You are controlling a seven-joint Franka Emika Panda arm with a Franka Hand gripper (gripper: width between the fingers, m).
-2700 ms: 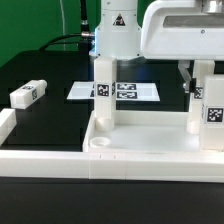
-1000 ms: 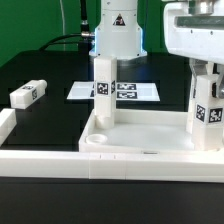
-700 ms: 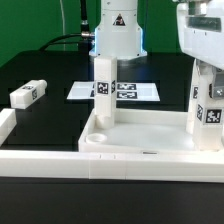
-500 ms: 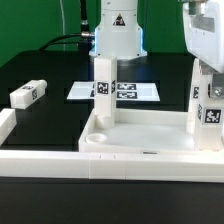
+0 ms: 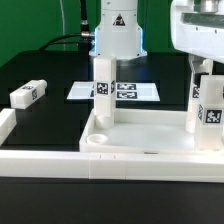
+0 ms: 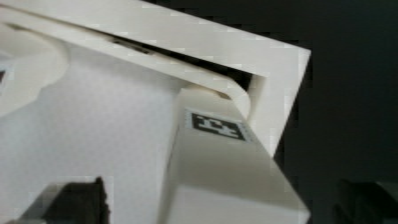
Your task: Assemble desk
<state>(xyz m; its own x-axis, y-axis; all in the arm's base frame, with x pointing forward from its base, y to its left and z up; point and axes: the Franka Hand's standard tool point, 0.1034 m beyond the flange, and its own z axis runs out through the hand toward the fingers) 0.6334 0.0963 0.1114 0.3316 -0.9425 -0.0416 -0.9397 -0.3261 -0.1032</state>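
Observation:
The white rimmed tabletop [image 5: 150, 130] lies in the foreground. One tagged leg [image 5: 103, 92] stands upright in its far corner towards the exterior view's left. A second leg [image 5: 208, 108] stands upright in the far corner on the exterior view's right. My gripper [image 5: 203, 72] hangs over this second leg's top, open, its dark fingers [image 5: 190, 68] either side of the leg and apart from it. In the wrist view the same leg [image 6: 222, 165] runs down between my gripper's [image 6: 219, 206] spread fingertips to the tabletop [image 6: 98, 120]. Another leg [image 5: 28, 94] lies loose on the black table at the left.
The marker board [image 5: 135, 91] lies flat behind the tabletop. A long low white border wall [image 5: 35, 158] runs along the front and up the left side. The robot's white base [image 5: 118, 35] stands at the back.
The jaws have spread and let go of the right-hand leg, which stays upright in its corner. The hand has turned in place above it.

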